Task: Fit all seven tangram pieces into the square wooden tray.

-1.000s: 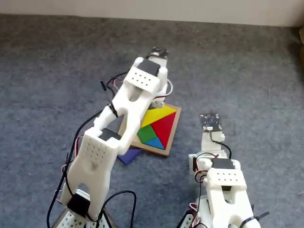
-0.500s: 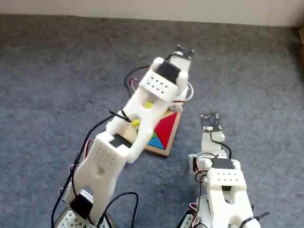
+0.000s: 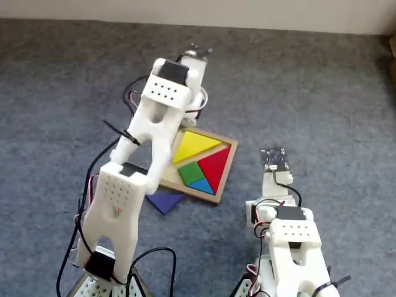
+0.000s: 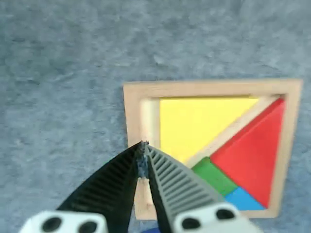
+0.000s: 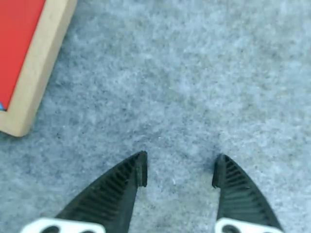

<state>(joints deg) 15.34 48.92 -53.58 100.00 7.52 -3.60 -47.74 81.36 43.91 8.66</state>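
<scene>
On the grey tabletop (image 3: 322,80), the square wooden tray (image 3: 225,172) lies between my two arms, holding four pieces that I can see: the yellow triangle (image 3: 193,147), the red triangle (image 3: 213,164), the green piece (image 3: 190,172) and the blue piece (image 3: 202,184). A purple piece (image 3: 164,201) lies outside the tray, just beside its near edge and partly under my left arm. One second ago that arm lay across the tray's left part. Half a second ago it reached over toward the far right corner, covering the yellow triangle. Now it has swung back to the left, and the yellow triangle lies fully exposed and flat in the tray. In my left wrist view, my left fingers (image 4: 143,155) are pressed together with nothing between them, their tip hanging over the tray's rim (image 4: 209,88) beside the yellow triangle (image 4: 199,121). A bare wooden strip (image 4: 149,126) remains between that piece and the tray's wall, and a thin bare line separates it from the red triangle (image 4: 252,155). My right fingers (image 5: 180,170) stand apart and empty over bare tabletop near a tray corner (image 5: 19,121); that arm has not moved. I judge that the sweep slid the yellow triangle left, away from the red one, that the task is incomplete, and that the purple piece is the likely next one to fetch.
</scene>
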